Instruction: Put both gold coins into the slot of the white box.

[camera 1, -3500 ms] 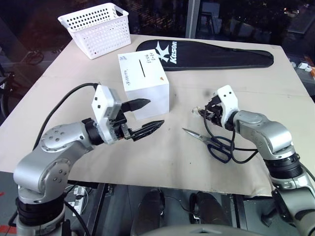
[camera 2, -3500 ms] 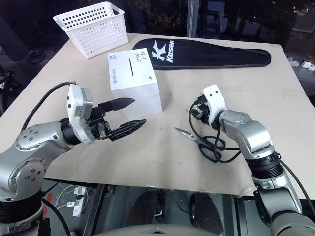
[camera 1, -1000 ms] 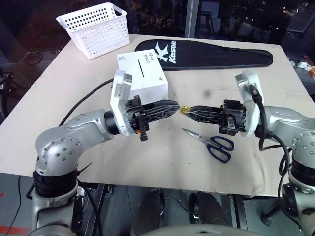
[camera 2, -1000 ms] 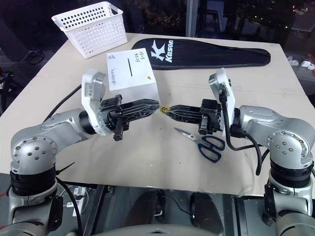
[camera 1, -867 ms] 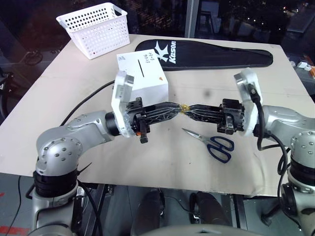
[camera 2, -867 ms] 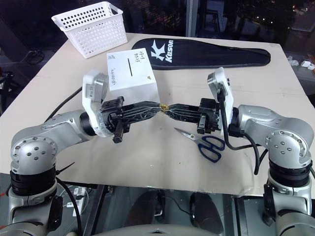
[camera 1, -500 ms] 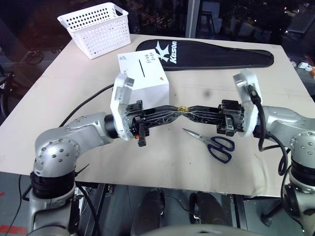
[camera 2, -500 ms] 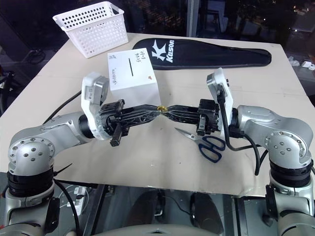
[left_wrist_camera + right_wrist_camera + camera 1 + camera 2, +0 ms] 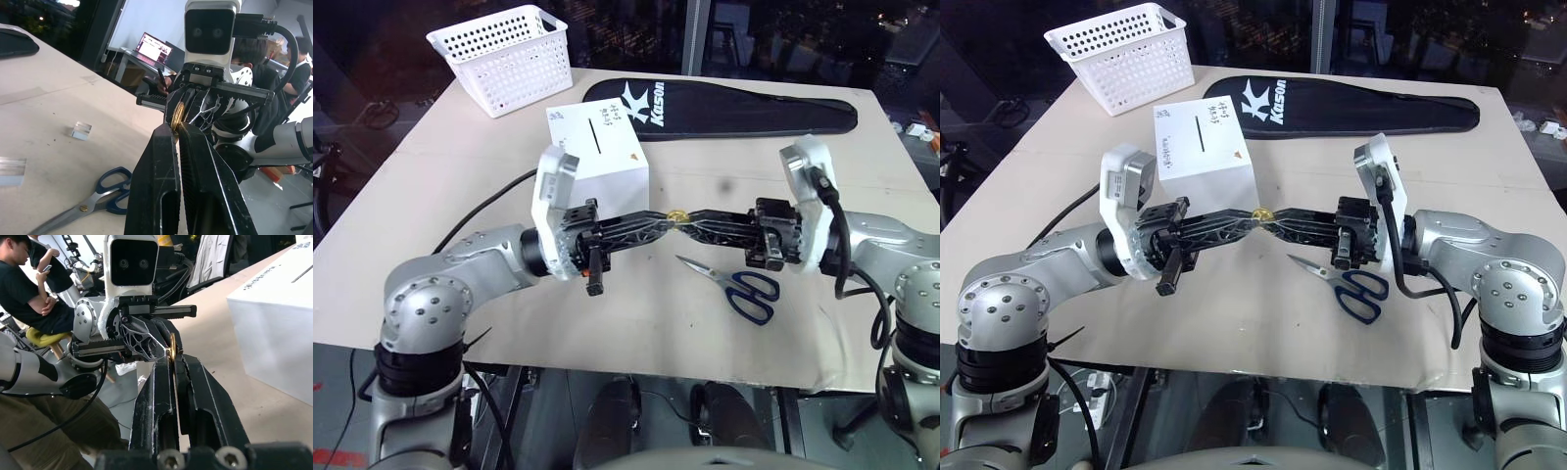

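Note:
One gold coin [image 9: 677, 213] hangs in the air in front of the white box [image 9: 607, 171], pinched where my two grippers meet tip to tip. My left gripper [image 9: 668, 217] reaches in from the left, shut on the coin's edge [image 9: 177, 116]. My right gripper [image 9: 690, 216] comes from the right, and its fingers also press on the coin [image 9: 172, 346]. The box stands behind the left gripper with its black slot [image 9: 599, 134] facing up.
Blue-handled scissors [image 9: 734, 282] lie on the table below the right gripper. A white perforated basket [image 9: 504, 44] and a long black bag [image 9: 724, 106] sit at the back. Small clear blocks [image 9: 80, 130] rest on the table. People sit beyond the table edge.
The right gripper lifted the coin from beside the scissors to mid-air. The left gripper, open before, came to meet it and closed its fingers on the coin.

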Robot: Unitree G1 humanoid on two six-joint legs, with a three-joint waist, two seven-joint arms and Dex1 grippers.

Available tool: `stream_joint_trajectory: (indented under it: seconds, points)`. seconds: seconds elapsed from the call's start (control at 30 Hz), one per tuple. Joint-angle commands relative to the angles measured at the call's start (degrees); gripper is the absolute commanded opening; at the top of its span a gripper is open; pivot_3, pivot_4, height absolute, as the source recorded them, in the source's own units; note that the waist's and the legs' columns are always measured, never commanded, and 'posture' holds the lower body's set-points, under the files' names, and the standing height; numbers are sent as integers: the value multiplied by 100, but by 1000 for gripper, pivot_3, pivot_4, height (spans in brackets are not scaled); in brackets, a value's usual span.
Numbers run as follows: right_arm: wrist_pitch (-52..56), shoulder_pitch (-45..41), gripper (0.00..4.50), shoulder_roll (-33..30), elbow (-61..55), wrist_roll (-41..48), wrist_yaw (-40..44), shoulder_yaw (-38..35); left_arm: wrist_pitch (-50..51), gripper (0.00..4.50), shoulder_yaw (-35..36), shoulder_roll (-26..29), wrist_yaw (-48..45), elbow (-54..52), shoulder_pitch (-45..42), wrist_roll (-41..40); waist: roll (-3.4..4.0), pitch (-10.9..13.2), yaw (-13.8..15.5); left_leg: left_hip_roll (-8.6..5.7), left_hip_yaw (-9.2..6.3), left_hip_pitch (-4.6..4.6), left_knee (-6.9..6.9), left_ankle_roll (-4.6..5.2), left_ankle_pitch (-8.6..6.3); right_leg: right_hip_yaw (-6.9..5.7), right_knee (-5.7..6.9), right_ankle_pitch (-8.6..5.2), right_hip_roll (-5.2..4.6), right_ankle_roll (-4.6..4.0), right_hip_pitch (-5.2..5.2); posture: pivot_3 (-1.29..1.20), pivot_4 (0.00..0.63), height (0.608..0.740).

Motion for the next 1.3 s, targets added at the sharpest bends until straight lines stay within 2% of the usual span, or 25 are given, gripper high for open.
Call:
stream_joint_trajectory:
  seconds: [0.03, 0.17, 0.3, 0.47, 0.57, 0.6, 0.8, 0.9, 1.07, 1.3]
  points:
    - [-245, 43, 959, -163, -158, -72, 176, -41, -247, 0, 149, -135, 458, -351, 14, -194, 0, 0, 8, 0, 0, -1, 0, 0, 0, 1, -1, 0, -2, 0, 0, 0, 150, 740]
    - [-538, 216, 2883, -641, -91, -688, 407, -112, -562, 0, 253, -386, 1264, -504, -35, -124, -1, 1, 16, -2, -1, -2, 0, 0, 0, 0, -2, 0, -11, 0, 1, 0, 150, 740]
    - [-1232, 463, 4430, -1482, 28, -1552, 894, -520, -1029, 0, 135, -928, 2488, -676, -403, 528, -6, 6, 99, -6, -2, -3, 1, 1, 0, -1, -5, 0, -11, 1, 2, 0, 150, 740]
    - [-1590, 520, 4430, -1880, 171, -1761, 1155, -989, -1338, 0, -467, -1269, 3829, -548, -1157, 2604, -6, 5, 144, -7, -2, -1, 2, 0, 0, 3, -6, 1, 14, 1, 4, 0, 150, 740]
    - [-1936, 712, 4430, -2062, 81, -2007, 1354, -1265, -1133, 0, -1090, -1308, 5230, -477, -1608, 4474, -8, 7, 146, -6, 0, -2, 1, 0, 0, 5, -6, 1, 16, 2, 4, 0, 150, 740]
    - [-2066, 785, 4430, -2111, 51, -2101, 1416, -1342, -995, 0, -1228, -1356, 5507, -462, -1694, 4839, -9, 7, 150, -6, -1, -4, 1, 0, 0, 7, -7, 0, 17, 2, 4, 0, 150, 740]
    - [-2389, 888, 4430, -2414, 260, -2340, 1718, -1564, -244, 0, -1658, -1895, 6067, -193, -1879, 6006, -10, 7, 149, -7, 0, -6, 0, -7, 5, 3, -12, 0, 15, 4, 3, 0, 150, 740]
    - [-2523, 879, 4430, -2501, 411, -2462, 1841, -1557, 67, 0, -1625, -2186, 6083, 134, -2043, 6321, -10, 8, 148, -6, -4, -6, 0, -8, 5, 1, -11, 0, 15, 3, 3, 0, 150, 740]
    - [-2636, 829, 4430, -2516, 518, -2583, 1901, -1520, 33, 0, -1676, -2623, 6030, 611, -2340, 6878, -11, 8, 147, -6, -1, -4, 1, -8, 5, 0, -9, 0, 15, 3, 3, 0, 150, 740]
    - [-2785, 1036, 4430, -2613, 571, -2553, 2190, -1946, 501, 0, -1535, -3190, 6203, 969, -2632, 7606, -12, 9, 150, -7, -4, -9, 1, -12, 7, 0, -10, 0, 13, 3, 3, 0, 150, 740]
